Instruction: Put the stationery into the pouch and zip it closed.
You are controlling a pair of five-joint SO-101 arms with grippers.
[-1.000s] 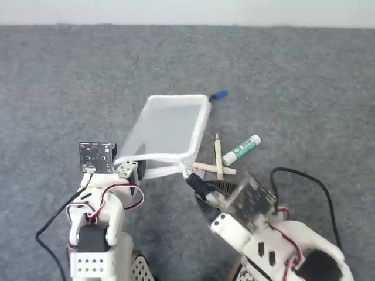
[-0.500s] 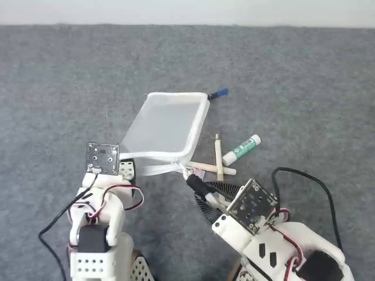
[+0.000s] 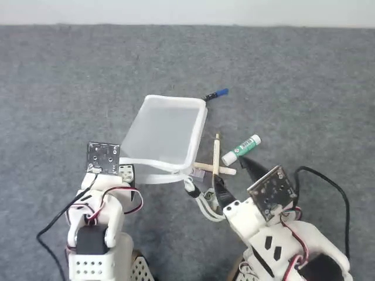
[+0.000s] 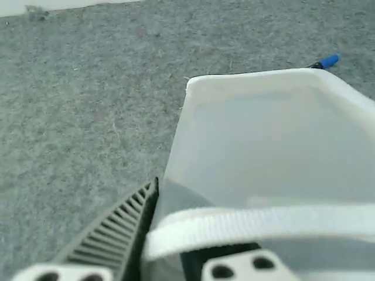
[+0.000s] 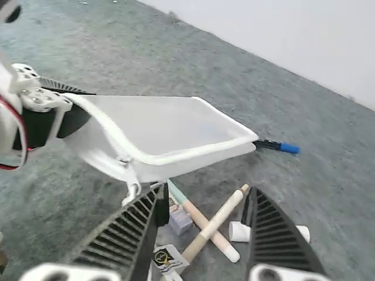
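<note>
A translucent white pouch (image 3: pixel 167 130) lies open-mouthed toward the arms. My left gripper (image 3: pixel 128 170) is shut on its near zipper rim (image 4: pixel 258 225); the pouch (image 4: pixel 269 140) stretches away from the dark finger (image 4: pixel 111 240). My right gripper (image 3: pixel 230 170) hovers open to the right of the pouch's corner. In the right wrist view the gripper (image 5: pixel 206 196) straddles two crossed wooden pens (image 5: pixel 217 225). A green and white glue stick (image 3: pixel 241 148) lies just beyond them. A blue-capped pen (image 3: pixel 215 94) rests at the pouch's far corner. The zipper pull (image 5: pixel 130 190) dangles free.
Grey carpet (image 3: pixel 304 82) covers the table, with open room to the far left and right. A small eraser-like block (image 5: pixel 179 219) sits beside the pens. A black cable (image 3: pixel 328 181) loops by the right arm.
My right gripper left the pouch's near corner, swung right and opened over the crossed pens. The left arm closed its gripper on the rim; the pouch shifted a little left.
</note>
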